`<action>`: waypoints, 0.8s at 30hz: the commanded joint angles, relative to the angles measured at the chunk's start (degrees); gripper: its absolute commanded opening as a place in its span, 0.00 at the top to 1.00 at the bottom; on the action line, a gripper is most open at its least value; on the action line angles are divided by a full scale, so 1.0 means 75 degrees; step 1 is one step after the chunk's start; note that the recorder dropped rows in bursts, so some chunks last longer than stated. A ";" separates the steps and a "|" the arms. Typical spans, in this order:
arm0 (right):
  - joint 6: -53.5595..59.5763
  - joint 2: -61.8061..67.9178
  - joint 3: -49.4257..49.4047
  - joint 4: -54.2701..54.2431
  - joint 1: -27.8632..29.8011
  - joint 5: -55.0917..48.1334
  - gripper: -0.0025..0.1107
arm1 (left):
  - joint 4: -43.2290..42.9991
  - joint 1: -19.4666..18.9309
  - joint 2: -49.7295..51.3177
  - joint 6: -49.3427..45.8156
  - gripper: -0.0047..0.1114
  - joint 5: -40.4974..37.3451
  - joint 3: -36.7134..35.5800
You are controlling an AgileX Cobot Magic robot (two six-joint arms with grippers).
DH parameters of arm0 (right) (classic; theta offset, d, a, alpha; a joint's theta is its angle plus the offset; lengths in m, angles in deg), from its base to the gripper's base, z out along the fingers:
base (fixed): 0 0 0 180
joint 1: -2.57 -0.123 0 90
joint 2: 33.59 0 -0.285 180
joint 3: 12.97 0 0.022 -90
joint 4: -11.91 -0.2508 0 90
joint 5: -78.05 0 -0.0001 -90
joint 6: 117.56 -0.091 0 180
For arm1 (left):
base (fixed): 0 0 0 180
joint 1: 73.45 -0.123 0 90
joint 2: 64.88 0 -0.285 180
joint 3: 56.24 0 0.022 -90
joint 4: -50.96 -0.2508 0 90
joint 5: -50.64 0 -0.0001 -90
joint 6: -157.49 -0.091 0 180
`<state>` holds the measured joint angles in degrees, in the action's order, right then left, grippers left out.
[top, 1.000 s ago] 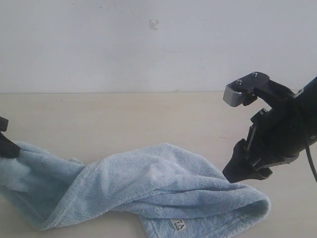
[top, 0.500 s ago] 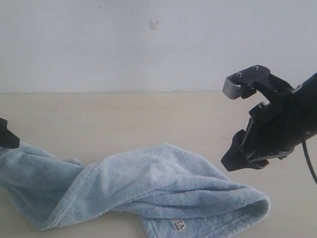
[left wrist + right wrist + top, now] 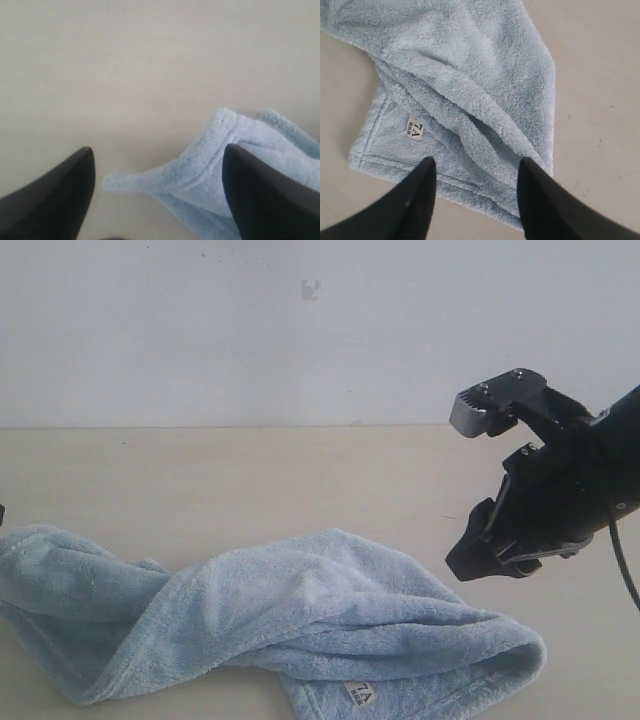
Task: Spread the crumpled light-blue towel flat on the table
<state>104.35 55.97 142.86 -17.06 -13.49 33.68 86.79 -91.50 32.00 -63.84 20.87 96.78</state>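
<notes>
Both pincers are released and hold nothing. Right pincer (image 3: 477, 167): its 2 fingers are partly spread, and in the exterior view it hangs above the towel (image 3: 300, 620), clear of it. Below its gap lies a thick fold. Past that is a hemmed edge, with the white label (image 3: 415, 132) off toward 1 finger. Left pincer (image 3: 159, 157): fingers likewise apart, with a pointed hemmed corner of the towel below and between them, not touching as far as the wrist view shows. The towel sits on the table (image 3: 250, 470) as a long twisted roll running from under the left pincer to under the right one. Several layers are folded over, so it is far from flat. Judgement: the step in hand is a grip at each end. To do it well, come down on the hem itself, pinch 1 layer only and not the fat fold, and close fully before lifting. Then draw the 2 ends apart low over the surface so the twist opens rather than tightens. Fluffy cloth probably slips if pinched shallow. Surface: smooth pale beige, bare ahead of both pincers, ample room to spread. Behind it is a plain white wall (image 3: 300, 330).
</notes>
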 commanded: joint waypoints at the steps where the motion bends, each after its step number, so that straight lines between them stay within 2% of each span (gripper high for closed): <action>1: 0.0063 -0.0074 0.0039 -0.0032 0.0014 0.0047 0.56 | -0.0820 -0.0007 0.0097 0.0536 0.37 -0.0433 -0.0171; 8: 0.0063 -0.0074 0.0039 -0.0032 0.0014 0.0047 0.56 | -0.1249 -0.0007 0.0657 0.0522 0.37 -0.0348 -0.0471; 14: 0.0063 -0.0074 0.0039 -0.0032 0.0014 0.0158 0.56 | -0.1725 -0.0007 0.0830 0.0489 0.37 0.0356 -0.0471; 24: 0.0121 -0.0074 0.0039 -0.0032 0.0014 0.0242 0.56 | -0.1710 -0.0007 0.1591 -0.0449 0.34 0.0923 -0.0483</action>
<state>104.47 55.97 142.86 -17.17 -13.49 35.07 74.08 -91.50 41.35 -65.47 26.58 93.38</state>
